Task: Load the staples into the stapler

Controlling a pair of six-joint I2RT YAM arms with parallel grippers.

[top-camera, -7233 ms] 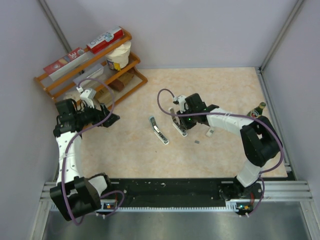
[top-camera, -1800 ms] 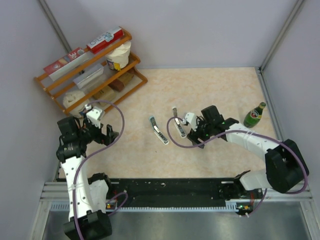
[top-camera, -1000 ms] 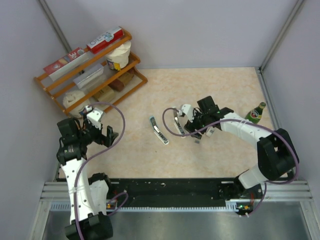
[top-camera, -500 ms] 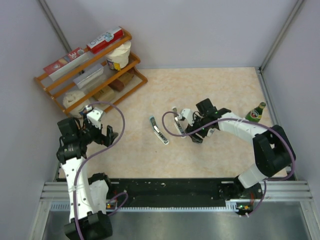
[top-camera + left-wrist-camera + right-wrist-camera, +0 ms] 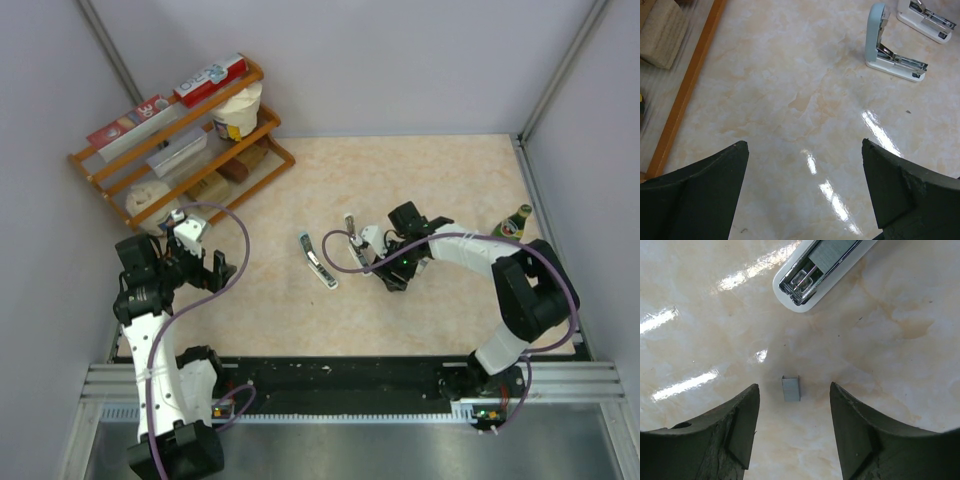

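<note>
In the right wrist view the staples, a tiny grey strip, lie flat on the marble table, level with the fingertips of my right gripper. The gripper is open, a finger on either side, touching nothing. Just beyond lies the white stapler, its metal channel showing. From above, my right gripper points down and hides the staples, next to the white stapler. A light-blue stapler lies hinged open further left. My left gripper hangs open and empty, far left of both; it sees the blue stapler.
A wooden shelf rack with boxes, a cup and packets stands at the back left; its rail shows in the left wrist view. A green bottle stands by the right wall, behind my right arm.
My right gripper has come toward the near edge and down over the staples, and its jaws have widened. The left arm has moved a little.
</note>
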